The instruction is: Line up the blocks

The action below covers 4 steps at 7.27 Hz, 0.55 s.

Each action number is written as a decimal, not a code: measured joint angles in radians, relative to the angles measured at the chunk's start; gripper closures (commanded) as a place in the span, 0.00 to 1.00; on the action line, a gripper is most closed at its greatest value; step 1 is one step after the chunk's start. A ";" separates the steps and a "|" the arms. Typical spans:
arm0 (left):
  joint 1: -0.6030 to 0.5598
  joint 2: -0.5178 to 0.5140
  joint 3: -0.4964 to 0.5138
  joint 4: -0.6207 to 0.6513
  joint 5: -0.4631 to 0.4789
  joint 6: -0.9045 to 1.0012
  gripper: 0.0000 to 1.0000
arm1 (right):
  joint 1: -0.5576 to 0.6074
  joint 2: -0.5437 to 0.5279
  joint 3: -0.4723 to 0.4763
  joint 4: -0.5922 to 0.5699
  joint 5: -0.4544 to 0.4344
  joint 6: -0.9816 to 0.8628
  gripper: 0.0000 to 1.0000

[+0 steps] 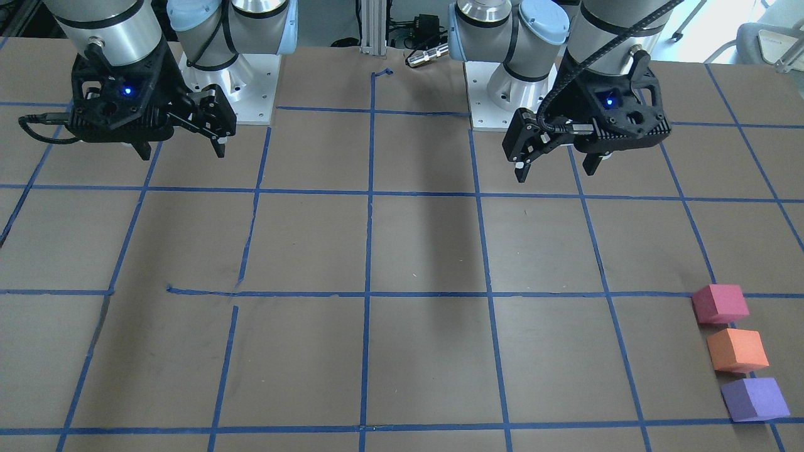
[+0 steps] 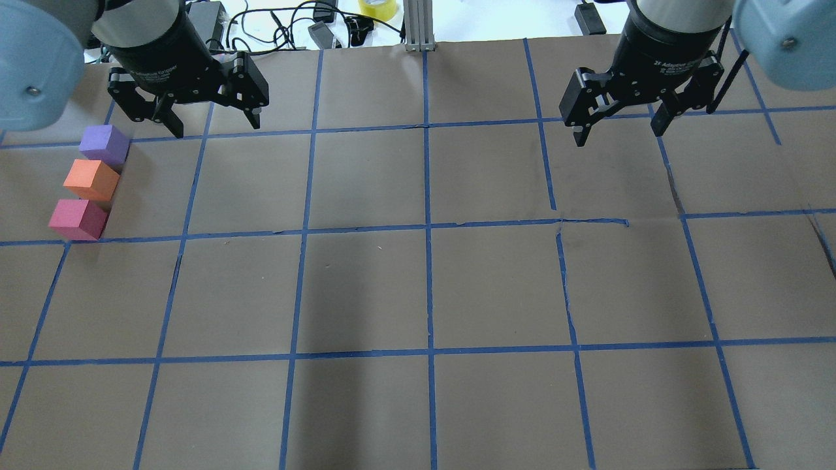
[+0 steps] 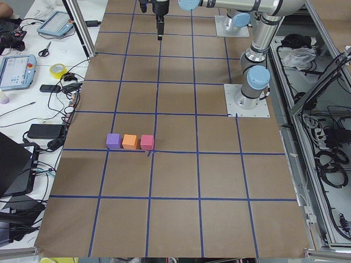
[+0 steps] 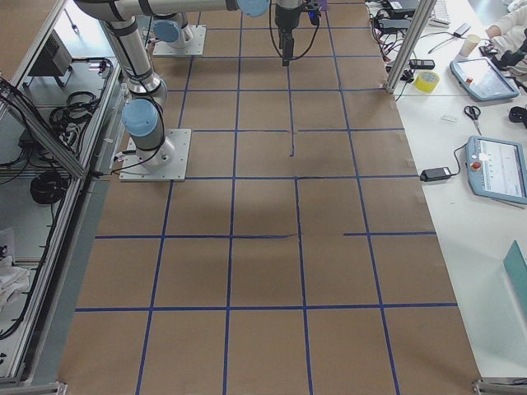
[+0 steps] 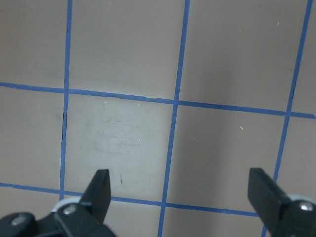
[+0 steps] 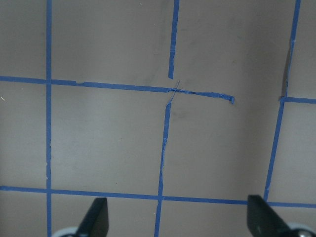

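Blocks [image 2: 91,181] lined up, near left claw [image 2: 217,127]

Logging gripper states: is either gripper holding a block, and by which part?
Nothing is held. The left gripper and right gripper are open and empty; the purple block, orange block and pinkish-red block sit in a row on the table.

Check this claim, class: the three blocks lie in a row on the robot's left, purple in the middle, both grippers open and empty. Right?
One slip: the orange block sits in the middle, between the purple block and the pinkish-red block; the overhead exterior view shows it. The rest holds: left gripper and right gripper open, empty.
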 measured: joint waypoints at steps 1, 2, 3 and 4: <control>-0.003 -0.002 -0.002 0.000 -0.006 -0.031 0.00 | 0.000 0.000 0.001 0.000 0.000 0.000 0.00; -0.004 -0.004 -0.003 0.001 -0.024 -0.058 0.00 | 0.000 0.000 0.001 0.000 0.000 0.001 0.00; -0.005 -0.012 -0.003 0.010 -0.044 -0.066 0.00 | 0.000 0.000 0.002 0.000 0.000 0.001 0.00; -0.005 -0.024 -0.002 0.025 -0.052 -0.064 0.00 | 0.000 0.000 0.002 0.000 0.000 0.001 0.00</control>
